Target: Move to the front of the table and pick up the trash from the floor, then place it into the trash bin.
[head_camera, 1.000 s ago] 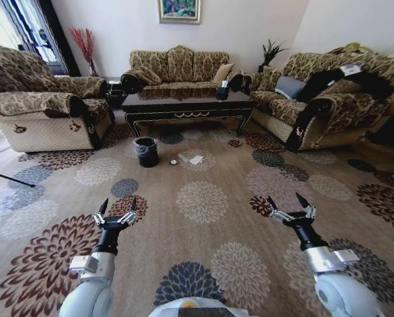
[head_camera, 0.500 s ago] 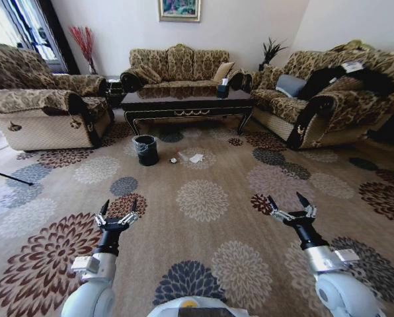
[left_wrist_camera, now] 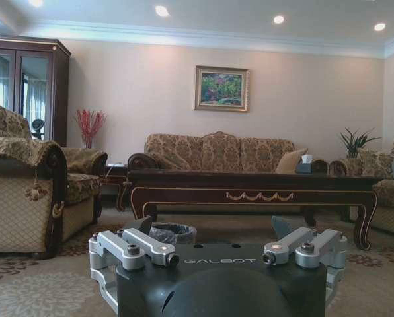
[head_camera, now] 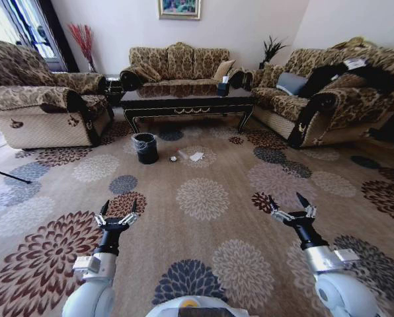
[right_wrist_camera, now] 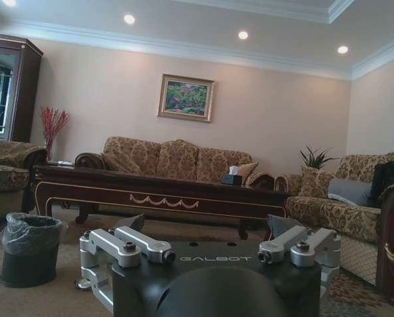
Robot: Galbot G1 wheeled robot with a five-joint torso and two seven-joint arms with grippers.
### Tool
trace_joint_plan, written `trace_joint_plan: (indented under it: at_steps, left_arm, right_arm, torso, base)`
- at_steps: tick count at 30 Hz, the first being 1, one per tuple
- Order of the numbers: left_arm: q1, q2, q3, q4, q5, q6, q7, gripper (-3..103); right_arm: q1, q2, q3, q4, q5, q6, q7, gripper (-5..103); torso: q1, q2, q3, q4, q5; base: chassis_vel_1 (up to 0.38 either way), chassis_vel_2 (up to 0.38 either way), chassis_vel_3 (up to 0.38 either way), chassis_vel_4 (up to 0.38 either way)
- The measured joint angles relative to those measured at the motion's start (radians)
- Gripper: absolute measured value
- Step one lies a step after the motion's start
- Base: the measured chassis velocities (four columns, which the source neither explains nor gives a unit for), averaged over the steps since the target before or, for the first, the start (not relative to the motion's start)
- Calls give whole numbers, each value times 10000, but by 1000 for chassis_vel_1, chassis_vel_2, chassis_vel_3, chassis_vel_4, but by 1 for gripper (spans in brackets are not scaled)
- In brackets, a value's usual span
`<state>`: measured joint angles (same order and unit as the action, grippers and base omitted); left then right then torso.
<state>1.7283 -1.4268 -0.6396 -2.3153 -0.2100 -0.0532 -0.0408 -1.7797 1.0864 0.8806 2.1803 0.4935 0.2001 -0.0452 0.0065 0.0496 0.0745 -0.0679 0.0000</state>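
Nearest us, low in the head view, our left gripper [head_camera: 118, 209] at lower left and our right gripper [head_camera: 289, 204] at lower right hang above the floor [head_camera: 203, 251], both spread wide and holding nothing.

Well beyond them, up the middle of the frame, the trash lies on the carpet: a bottle [head_camera: 182, 155] with its long axis slanting toward upper left, a small can [head_camera: 174, 160] just beside it, and crumpled paper [head_camera: 196, 157] to its right.

Left of these stands the upright bin [head_camera: 145, 148], bag folded over its rim; we cannot see inside.

Behind stretches the table [head_camera: 187, 104], its long side running across the frame.
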Motion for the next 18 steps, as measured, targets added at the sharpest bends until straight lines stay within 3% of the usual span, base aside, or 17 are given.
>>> trace_joint_plan:
  at_steps: [9,18]
  left_arm:
    - [-103,13,4,45,-168,-137,1,100]
    - [-143,-45,-74,146,-166,-326,34,100]
  right_arm:
    - [210,42,-88,-49,47,14,-45,100]
    - [298,36,-157,-172,128,52,-413,100]
  torso:
    - [-4,-298,-293,0,0]
    - [-3,-322,-321,0,0]
  base:
    - [0,0,0,0]
    - [0,0,0,0]
